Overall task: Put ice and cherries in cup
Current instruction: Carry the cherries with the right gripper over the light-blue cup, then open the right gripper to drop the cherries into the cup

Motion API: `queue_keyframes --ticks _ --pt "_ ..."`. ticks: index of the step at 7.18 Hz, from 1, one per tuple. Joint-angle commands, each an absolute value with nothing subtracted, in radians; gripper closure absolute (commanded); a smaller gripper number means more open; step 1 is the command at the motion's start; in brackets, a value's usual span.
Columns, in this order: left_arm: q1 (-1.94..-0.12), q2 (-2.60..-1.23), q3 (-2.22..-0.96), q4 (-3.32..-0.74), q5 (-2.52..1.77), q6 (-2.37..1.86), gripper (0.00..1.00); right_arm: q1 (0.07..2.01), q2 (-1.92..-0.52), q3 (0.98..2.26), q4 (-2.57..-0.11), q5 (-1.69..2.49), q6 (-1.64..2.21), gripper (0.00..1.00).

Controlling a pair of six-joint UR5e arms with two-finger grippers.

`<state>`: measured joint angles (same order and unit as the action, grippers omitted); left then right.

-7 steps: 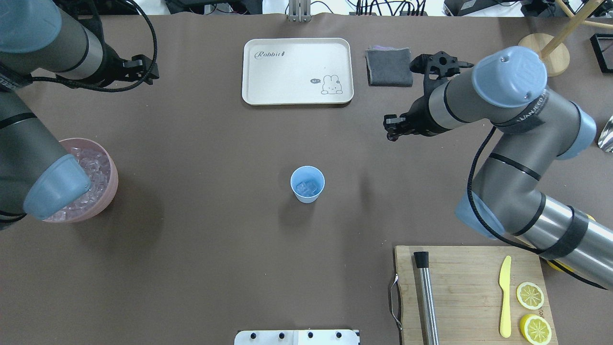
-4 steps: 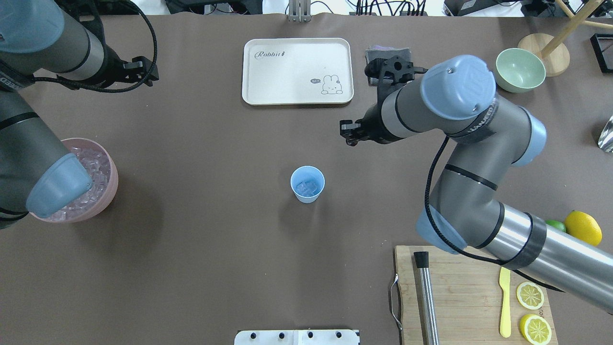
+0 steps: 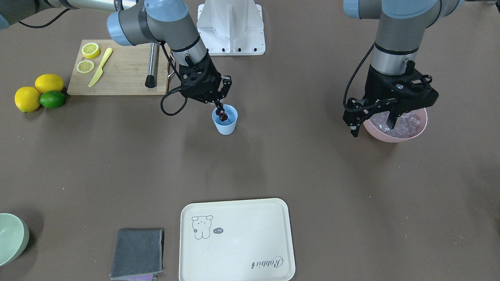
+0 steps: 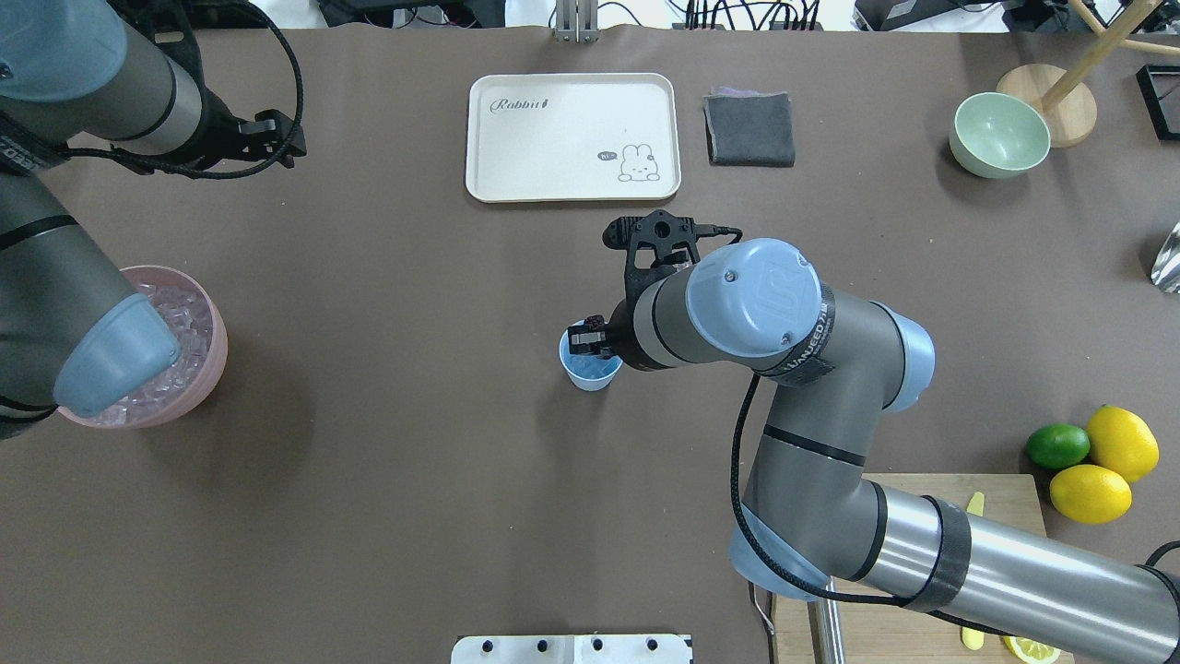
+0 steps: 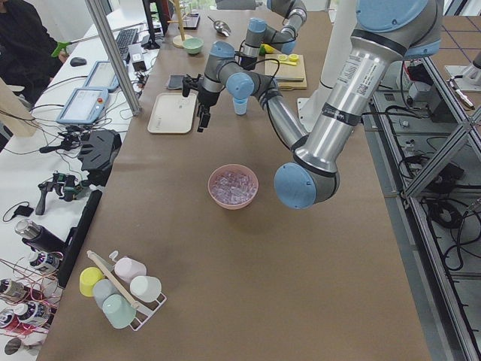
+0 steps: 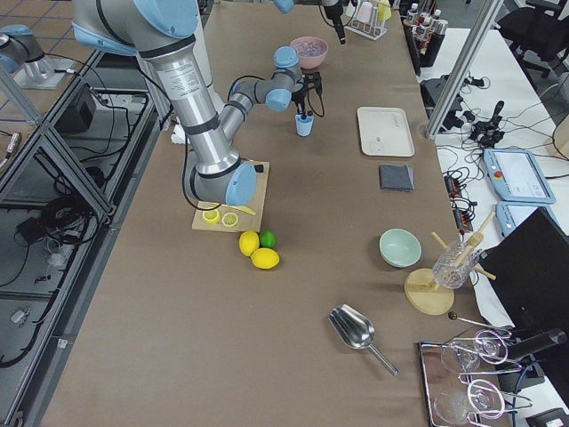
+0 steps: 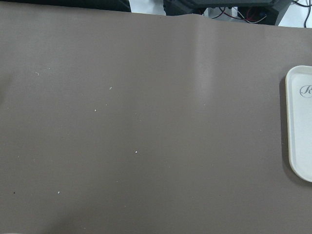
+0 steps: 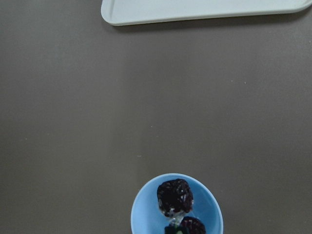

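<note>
The light-blue cup (image 4: 590,373) stands mid-table; it also shows in the front view (image 3: 225,124) and the right wrist view (image 8: 141,210). My right gripper (image 3: 220,109) is directly over its mouth, shut on the dark maroon cherries (image 3: 222,115), which hang at rim level (image 8: 174,195). In the overhead view the right gripper (image 4: 587,341) hides part of the cup. Ice (image 4: 180,327) fills the pink bowl (image 4: 214,364) at the left. My left gripper (image 3: 373,125) is open and empty, held high beyond the bowl.
A cream tray (image 4: 572,136), a grey cloth (image 4: 749,129) and a pale green bowl (image 4: 999,135) lie at the far side. Two lemons and a lime (image 4: 1092,452) sit right. A cutting board (image 3: 121,68) holds lemon slices, a yellow knife and a metal rod.
My right arm has swung left from near the grey cloth to above the cup, carrying the cherries. The left arm has not moved.
</note>
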<state>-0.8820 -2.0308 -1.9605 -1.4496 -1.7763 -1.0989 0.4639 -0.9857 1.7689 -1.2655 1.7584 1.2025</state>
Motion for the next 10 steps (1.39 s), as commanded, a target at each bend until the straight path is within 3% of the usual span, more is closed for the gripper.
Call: queue_keyframes --ticks 1,2,5,7,10 --pt "-0.882 -2.031 -1.959 -1.45 -1.776 -1.098 0.02 0.453 -0.982 1.766 -1.259 1.759 1.203 0.88" --pt "-0.882 -2.031 -1.954 -1.451 -1.776 -1.098 0.02 0.454 -0.98 1.767 -1.259 1.761 1.203 0.01" --pt "-0.882 -2.031 -1.957 -1.45 -1.778 -1.1 0.02 0.459 -0.986 1.793 -1.269 1.776 1.224 0.0" --pt "-0.938 -2.001 -1.982 -1.434 -1.85 -0.949 0.02 0.541 -0.992 1.877 -1.435 1.88 1.204 0.0" --pt "-1.163 -1.78 -2.022 -1.437 -2.0 -0.609 0.02 0.774 -1.081 1.951 -1.648 2.051 0.936 0.0"
